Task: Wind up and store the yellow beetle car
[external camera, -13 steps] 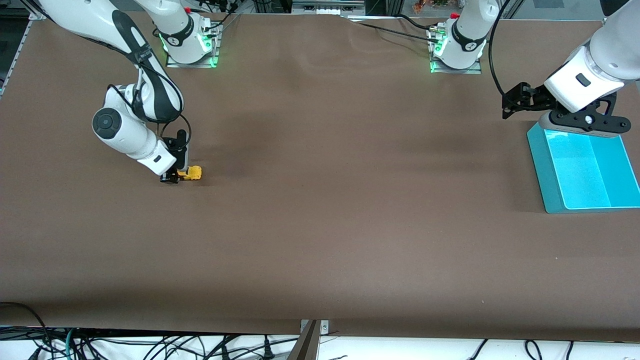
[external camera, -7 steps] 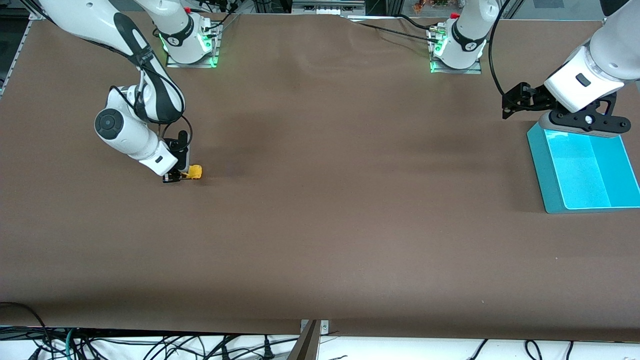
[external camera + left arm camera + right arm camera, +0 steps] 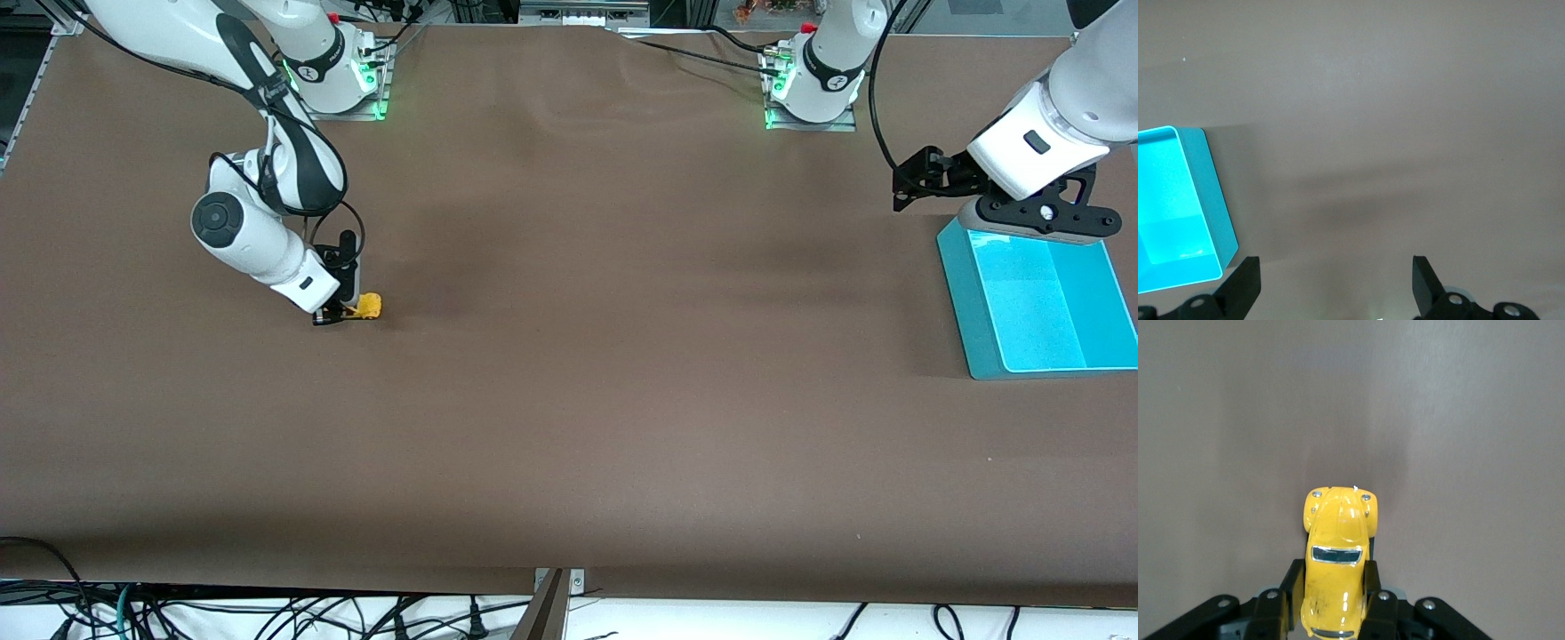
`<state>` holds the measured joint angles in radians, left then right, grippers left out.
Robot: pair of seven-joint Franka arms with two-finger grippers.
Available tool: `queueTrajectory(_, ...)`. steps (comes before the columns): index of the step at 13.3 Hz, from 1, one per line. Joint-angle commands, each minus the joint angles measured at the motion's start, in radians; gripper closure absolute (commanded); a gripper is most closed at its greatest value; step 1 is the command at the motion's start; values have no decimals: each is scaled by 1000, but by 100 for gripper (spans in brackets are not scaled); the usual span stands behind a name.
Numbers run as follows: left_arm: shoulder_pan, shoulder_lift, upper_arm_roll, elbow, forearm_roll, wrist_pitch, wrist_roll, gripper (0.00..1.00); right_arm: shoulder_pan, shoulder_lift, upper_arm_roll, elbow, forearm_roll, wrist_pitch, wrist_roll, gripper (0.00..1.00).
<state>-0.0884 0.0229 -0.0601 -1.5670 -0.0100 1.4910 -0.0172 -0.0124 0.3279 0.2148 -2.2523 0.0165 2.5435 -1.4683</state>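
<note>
We have the car [image 3: 367, 308] pinched by its flanks between the right gripper [image 3: 1335, 599] fingers, low on the table [image 3: 569, 400] at the right arm's end. Its long axis runs straight out from the gripper, nose pointing away, toward the left arm's end. We judge the winding pull-back must run along that axis. The bin [image 3: 978, 302] sits well apart, at the left arm's end, and the left gripper [image 3: 1335, 277] waits over its rim, spread wide and empty, so our left arm is far nearer to storage.
</note>
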Motion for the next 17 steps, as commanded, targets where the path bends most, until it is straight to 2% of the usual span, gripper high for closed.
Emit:
queueTrajectory(1, -1, 5, -7, 21, -4, -18, -15, 0, -12, 22, 15, 13, 11, -22, -1, 94)
queueTrajectory(4, -1, 5, -7, 21, -4, -18, -15, 0, -14, 36, 14, -13, 3, 50, -49, 93)
queueTrajectory(9, -2, 6, -9, 22, -4, -18, -15, 0, -58, 31, 12, -46, 3, 72, -133, 93)
queueTrajectory(13, -1, 6, -7, 22, -5, -18, -13, 0, -162, 33, 5, -61, 10, 80, -234, 93)
queueTrajectory(17, -1, 6, -7, 22, -4, -17, -13, 0, -288, 40, -49, -61, 13, 73, -401, 93)
